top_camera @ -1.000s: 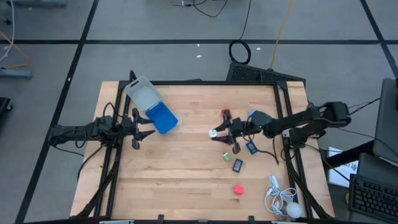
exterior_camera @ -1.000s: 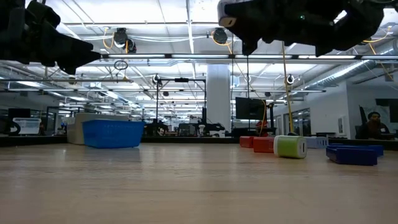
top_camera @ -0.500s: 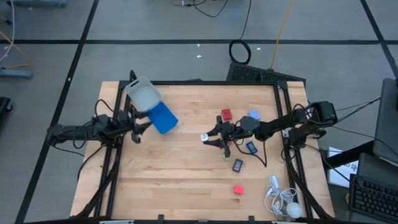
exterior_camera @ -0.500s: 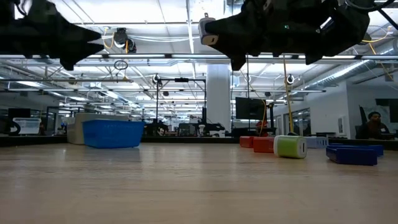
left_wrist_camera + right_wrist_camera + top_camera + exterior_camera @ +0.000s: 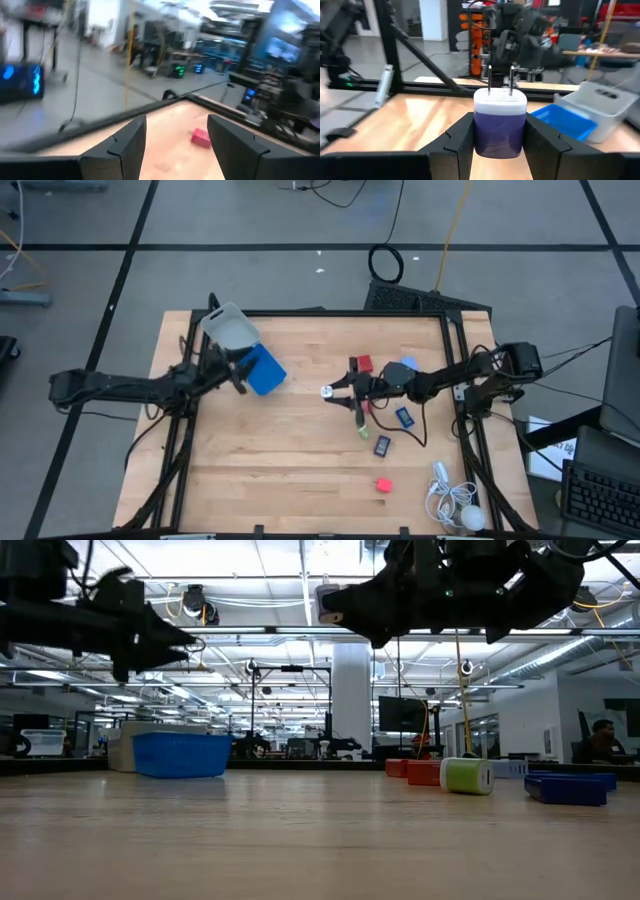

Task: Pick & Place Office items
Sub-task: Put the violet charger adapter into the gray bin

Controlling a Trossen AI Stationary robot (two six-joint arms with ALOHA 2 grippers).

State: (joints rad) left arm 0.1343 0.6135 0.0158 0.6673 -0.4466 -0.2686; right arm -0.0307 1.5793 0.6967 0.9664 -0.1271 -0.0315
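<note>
The right gripper (image 5: 330, 392) is hanging a little farther toward the worktop's (image 5: 300, 480) middle than a second ago, and its jaws are clamped on a white-and-purple plug adapter (image 5: 500, 121), prongs pointing away from the wrist (the wrist view is showing it clearly). The left gripper (image 5: 240, 370) is now sitting right at the blue tray (image 5: 264, 369), having moved mainly toward the back since the earlier frame, with its jaws standing apart and nothing between them. The clear plastic box (image 5: 229, 328) is touching the tray's far side, near the worktop's back-left corner. The remaining office items are lying on the right half: a red block (image 5: 364, 363) and a pale blue piece (image 5: 408, 364) behind the right arm, a green piece (image 5: 365, 431), a dark piece (image 5: 404, 417) and another dark piece (image 5: 382, 446) just in front of it, and a second red block (image 5: 383, 484) nearer the front edge. A white corded gadget (image 5: 455, 502) is resting at the front-right corner. Bare wood is stretching across the whole centre and front-left, between the two arms.
</note>
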